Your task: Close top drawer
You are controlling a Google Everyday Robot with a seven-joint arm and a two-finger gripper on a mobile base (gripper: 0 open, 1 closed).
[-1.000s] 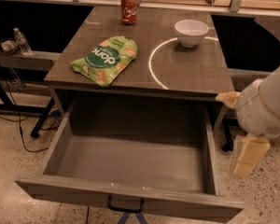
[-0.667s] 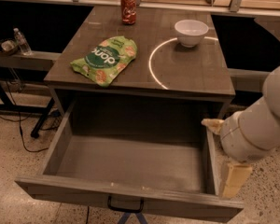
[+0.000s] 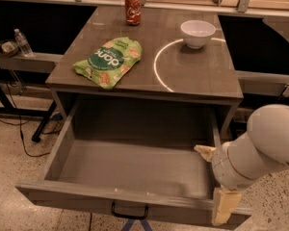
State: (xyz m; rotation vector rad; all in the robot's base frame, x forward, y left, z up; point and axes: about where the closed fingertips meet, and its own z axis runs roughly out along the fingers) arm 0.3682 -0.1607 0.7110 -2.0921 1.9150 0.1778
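The top drawer (image 3: 130, 165) is a wide grey wood-grain drawer, pulled far out of the table and empty inside. Its front panel (image 3: 86, 198) faces me at the bottom, with a small black bar handle (image 3: 129, 211) at its middle. My gripper (image 3: 210, 184), on a white arm coming in from the right, is at the drawer's front right corner. It is open: one cream fingertip (image 3: 203, 151) is inside the drawer by the right wall, and the other finger (image 3: 223, 207) hangs over the right end of the front panel.
On the tabletop (image 3: 202, 76) lie a green snack bag (image 3: 108, 61), a white bowl (image 3: 197, 32) and a red can (image 3: 133, 8). A water bottle (image 3: 23, 42) stands on a shelf at left. Cables and a stand leg cross the speckled floor at left.
My arm has moved left and down from beside the table to the drawer's front right corner. The drawer has not visibly moved.
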